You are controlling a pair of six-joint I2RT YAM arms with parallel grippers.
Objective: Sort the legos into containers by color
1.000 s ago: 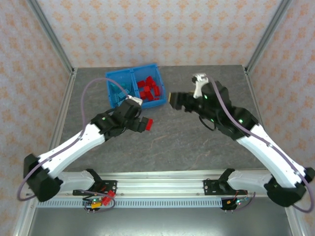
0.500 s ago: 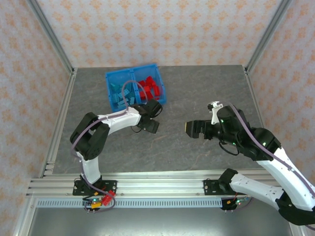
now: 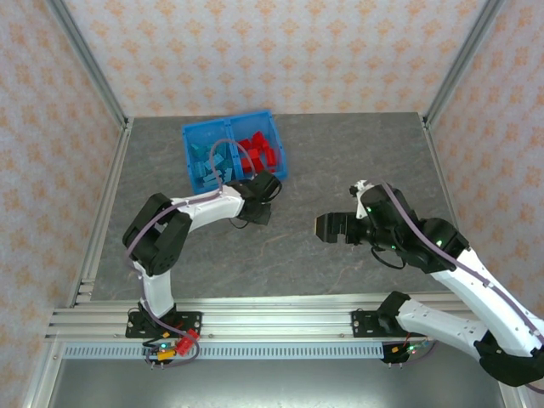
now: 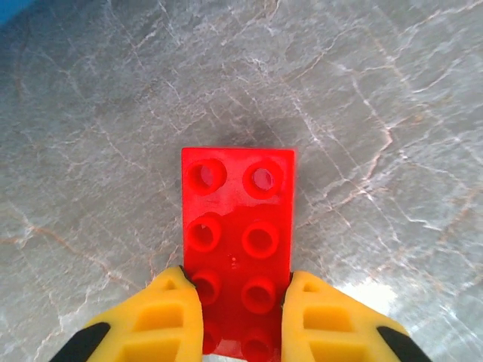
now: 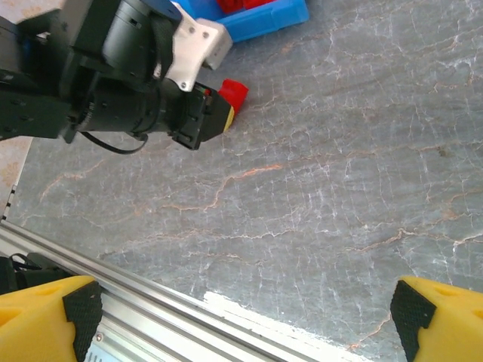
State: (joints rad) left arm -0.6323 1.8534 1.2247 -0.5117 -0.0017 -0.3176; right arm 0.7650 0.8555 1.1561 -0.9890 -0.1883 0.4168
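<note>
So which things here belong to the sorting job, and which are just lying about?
Job: red lego in the left pincer; right pincer, open; blue bin; red legos in its right compartment; light-blue legos in its left.
Not the job: aluminium rail; patterned walls.

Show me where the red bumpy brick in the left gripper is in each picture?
Top external: at the tip of the left gripper, just before the bright-blue plastic bin; red not discernible.
Left wrist: the red studded plastic brick sits mid-picture, pinched between yellow fingertips.
Right wrist: upper left of centre, its red end pokes from that gripper.
Shared landmark: the bin, along the right wrist view's top edge.
</note>
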